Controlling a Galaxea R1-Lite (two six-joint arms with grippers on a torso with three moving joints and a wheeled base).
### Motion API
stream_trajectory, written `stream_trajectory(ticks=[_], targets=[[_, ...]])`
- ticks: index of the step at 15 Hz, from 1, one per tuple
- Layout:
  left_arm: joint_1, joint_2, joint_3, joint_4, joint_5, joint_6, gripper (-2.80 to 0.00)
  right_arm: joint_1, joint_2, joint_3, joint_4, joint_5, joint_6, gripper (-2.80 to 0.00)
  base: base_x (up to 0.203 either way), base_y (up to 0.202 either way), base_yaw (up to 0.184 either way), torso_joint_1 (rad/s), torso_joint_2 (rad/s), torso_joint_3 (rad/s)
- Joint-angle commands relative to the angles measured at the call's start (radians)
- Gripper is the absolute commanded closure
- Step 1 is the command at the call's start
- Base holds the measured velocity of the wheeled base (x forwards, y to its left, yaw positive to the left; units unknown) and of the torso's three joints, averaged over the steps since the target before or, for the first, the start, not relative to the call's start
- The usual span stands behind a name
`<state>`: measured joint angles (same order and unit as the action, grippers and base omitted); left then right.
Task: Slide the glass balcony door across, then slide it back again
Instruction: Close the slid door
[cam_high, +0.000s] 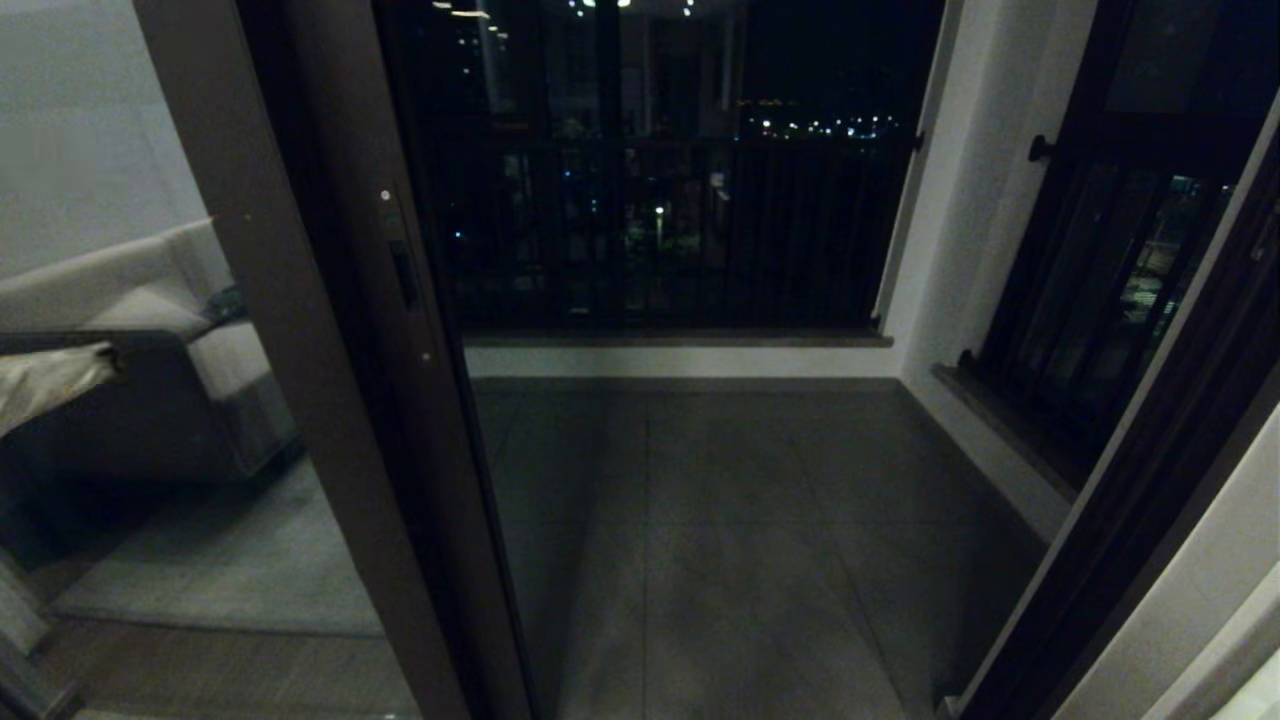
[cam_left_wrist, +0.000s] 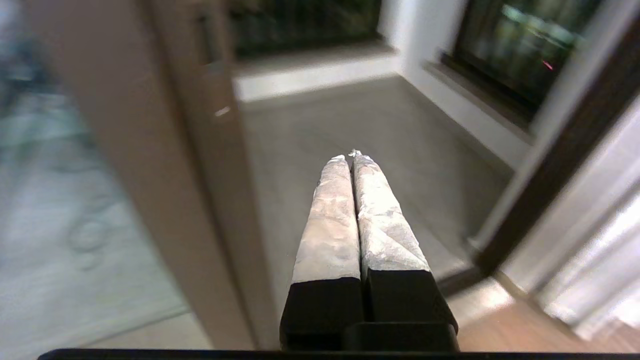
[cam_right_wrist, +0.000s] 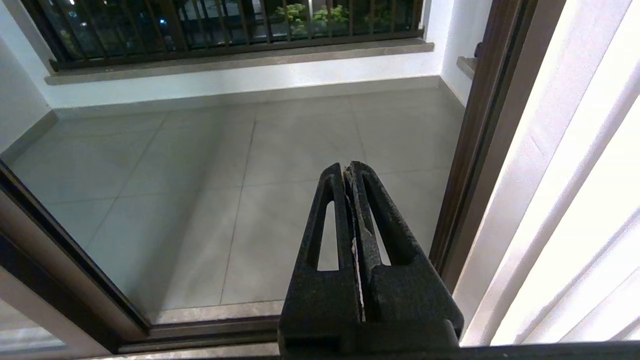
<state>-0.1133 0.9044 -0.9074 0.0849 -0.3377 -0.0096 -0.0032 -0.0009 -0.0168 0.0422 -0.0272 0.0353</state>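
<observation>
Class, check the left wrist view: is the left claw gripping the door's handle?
No, the left claw is shut on nothing, apart from the glass balcony door.

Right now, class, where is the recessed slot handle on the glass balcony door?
In the head view, the slot handle sits on the glass balcony door upright, left of centre, between the sofa and the barred balcony railing.

The left gripper (cam_left_wrist: 352, 156) points forward with its two pale, wrapped fingers (cam_left_wrist: 330, 215) pressed together along their whole length, nothing between the jaws. The right gripper (cam_right_wrist: 348, 169) likewise has its black slotted fingers (cam_right_wrist: 372, 215) closed tip to tip, gripping nothing.
</observation>
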Motion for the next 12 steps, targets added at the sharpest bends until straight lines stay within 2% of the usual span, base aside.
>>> stream_trajectory(ticks=[1, 3, 6, 9, 12], targets=[[-0.081, 0.23, -0.156, 0.049, -0.006, -0.014, 0.0, 0.0, 0.001, 0.0, 0.001, 0.0, 0.0, 0.0, 0.0, 0.0, 0.0, 0.0, 0.0, 0.0], [-0.117, 0.36, -0.267, 0.075, -0.007, -0.039, 0.0, 0.0, 0.001, 0.0, 0.001, 0.0, 0.0, 0.0, 0.0, 0.0, 0.0, 0.0, 0.0, 0.0], [-0.131, 0.562, -0.435, 0.092, 0.008, -0.06, 0.0, 0.0, 0.001, 0.0, 0.001, 0.0, 0.0, 0.0, 0.0, 0.0, 0.0, 0.0, 0.0, 0.0], [-0.134, 0.732, -0.608, 0.13, 0.085, -0.108, 0.0, 0.0, 0.001, 0.0, 0.001, 0.0, 0.0, 0.0, 0.0, 0.0, 0.0, 0.0, 0.0, 0.0], [-0.136, 0.829, -0.706, 0.147, 0.167, -0.119, 0.0, 0.0, 0.001, 0.0, 0.001, 0.0, 0.0, 0.0, 0.0, 0.0, 0.0, 0.0, 0.0, 0.0]])
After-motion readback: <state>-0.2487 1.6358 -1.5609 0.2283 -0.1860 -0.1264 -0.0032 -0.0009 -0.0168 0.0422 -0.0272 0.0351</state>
